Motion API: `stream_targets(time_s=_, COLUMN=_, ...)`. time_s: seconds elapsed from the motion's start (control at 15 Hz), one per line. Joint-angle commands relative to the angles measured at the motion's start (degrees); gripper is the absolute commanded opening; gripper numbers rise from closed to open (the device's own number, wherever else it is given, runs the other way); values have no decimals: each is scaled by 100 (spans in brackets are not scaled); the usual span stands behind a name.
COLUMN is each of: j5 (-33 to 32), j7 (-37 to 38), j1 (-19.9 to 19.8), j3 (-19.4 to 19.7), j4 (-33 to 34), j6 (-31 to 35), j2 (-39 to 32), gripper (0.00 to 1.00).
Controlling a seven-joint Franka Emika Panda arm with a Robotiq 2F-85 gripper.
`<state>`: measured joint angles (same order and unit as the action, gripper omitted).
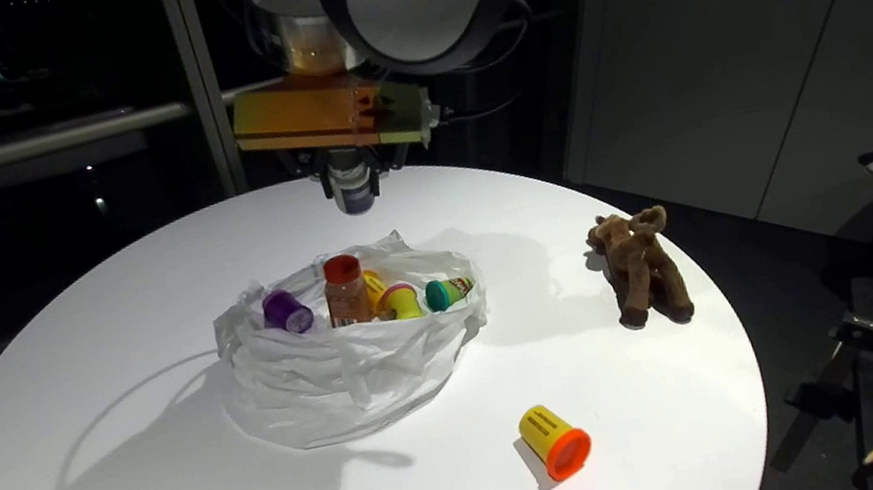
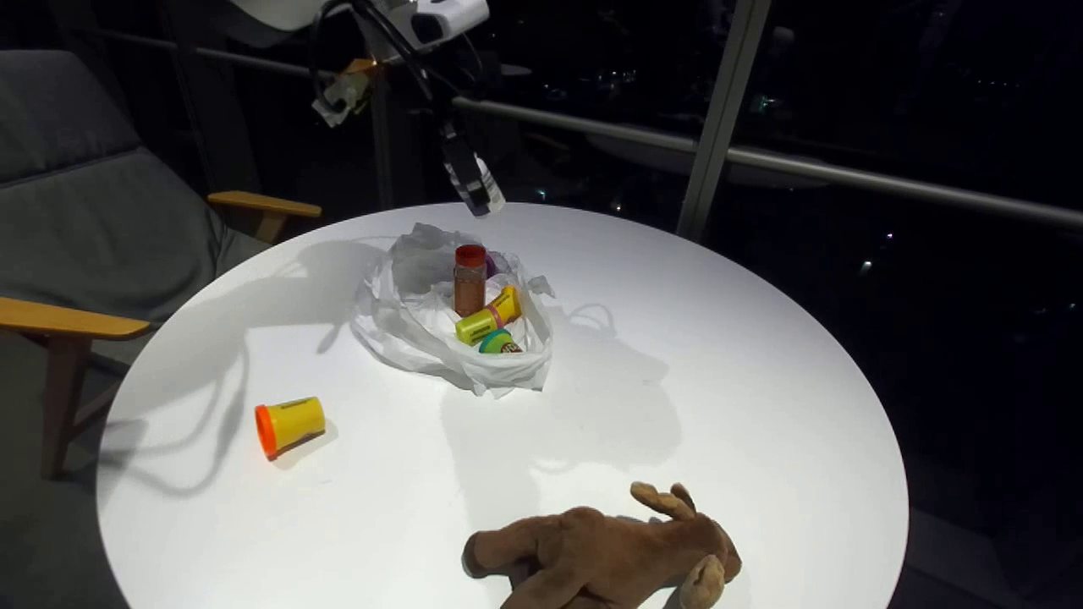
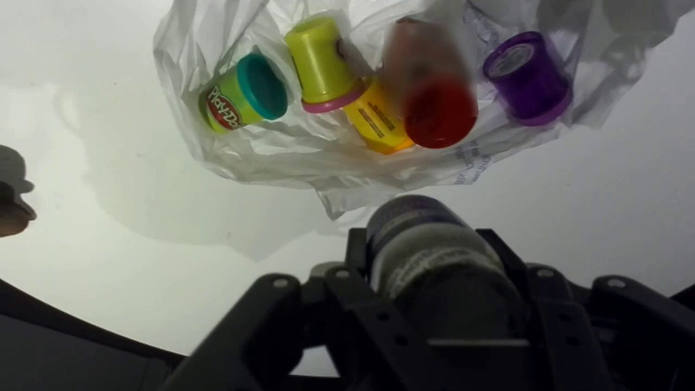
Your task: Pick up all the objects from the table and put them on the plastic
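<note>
The hand (image 3: pixel 426 244) is clamped on both sides of a grey-white jar (image 1: pixel 354 192), above the bench (image 1: pixel 97 305). Below the hand and just ahead of it in the wrist view, the plastic bag (image 1: pixel 334 375) holds a purple cup (image 3: pixel 529 79), a red-capped jar (image 1: pixel 346 294), a yellow-green cup (image 3: pixel 321 65), a yellow cup (image 3: pixel 376 117) and a teal-lidded green cup (image 3: pixel 239 95). Past the bag from the hand lies an orange-lidded yellow cup (image 1: pixel 554 440), while the brown plush animal (image 1: pixel 640 267) rests well apart to one side.

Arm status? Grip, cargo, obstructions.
Jaws shut on grey-white jar, aloft. Yellow cup, plush animal on table. Upright red-lidded bottle in bag may obstruct.
</note>
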<state>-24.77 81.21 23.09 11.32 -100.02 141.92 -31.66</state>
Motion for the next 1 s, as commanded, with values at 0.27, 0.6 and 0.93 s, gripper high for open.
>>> stream_targets(time_s=0.27, j5=788, j7=-852, j1=-636, j3=-618, j4=1294, j6=-914, j2=-1102, gripper=27)
stream_targets(time_s=0.6, j5=1023, j7=-1029, j1=-774, j3=-559, j4=1640, j6=-1348, j2=-1527, gripper=77)
stream_targets(time_s=0.93, j5=1124, j7=-1371, j1=-796, j3=-595, j4=1726, j6=-1403, j2=-1687, gripper=100)
